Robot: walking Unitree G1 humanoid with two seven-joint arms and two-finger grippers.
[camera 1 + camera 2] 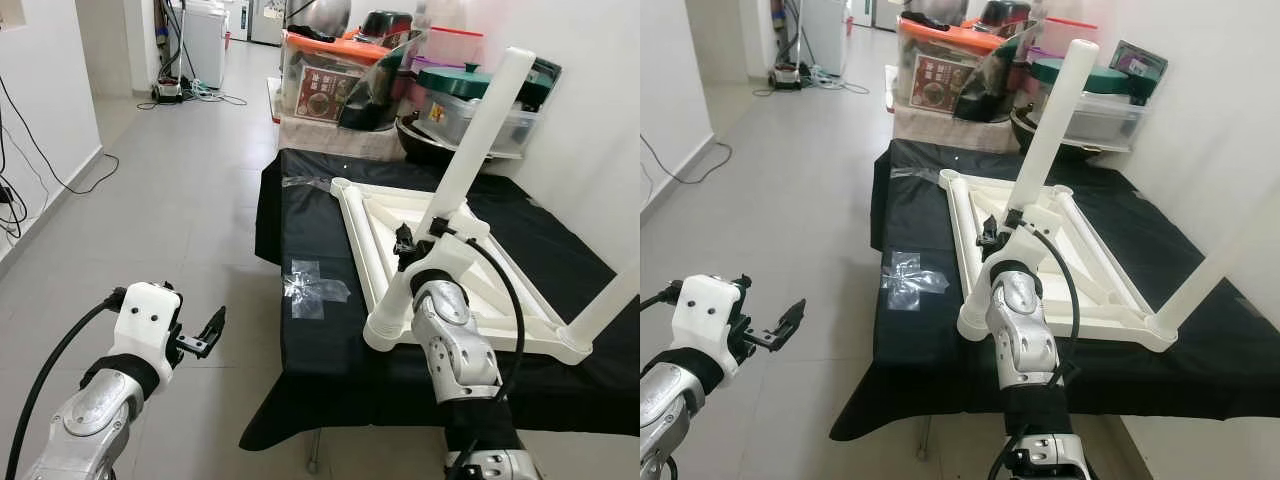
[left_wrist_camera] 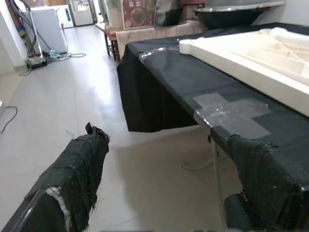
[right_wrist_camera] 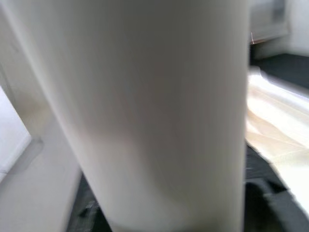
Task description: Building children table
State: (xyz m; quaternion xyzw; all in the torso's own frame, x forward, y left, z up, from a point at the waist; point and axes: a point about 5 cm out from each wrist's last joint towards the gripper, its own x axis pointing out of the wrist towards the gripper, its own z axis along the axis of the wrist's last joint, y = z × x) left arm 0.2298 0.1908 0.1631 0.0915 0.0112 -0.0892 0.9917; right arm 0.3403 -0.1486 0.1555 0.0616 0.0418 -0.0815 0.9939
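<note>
An upturned white children's table top (image 1: 356, 238) lies on a table draped in black cloth (image 1: 310, 215). A long white leg (image 1: 482, 125) stands tilted in the top's near left corner socket (image 1: 385, 330). My right gripper (image 1: 408, 243) is shut on that leg low down, and the leg (image 3: 159, 111) looms close and blurred in the right wrist view. A second white leg (image 1: 610, 300) rises from the near right corner. My left gripper (image 1: 210, 335) hangs open over the floor, left of the table, with nothing between its fingers (image 2: 82, 169).
A cross of clear tape (image 1: 315, 285) is stuck on the cloth near the table's left edge. Plastic storage boxes (image 1: 330, 80) and pots crowd the far end. Cables and a power strip (image 1: 170, 92) lie on the tiled floor far back. A white wall runs along the right.
</note>
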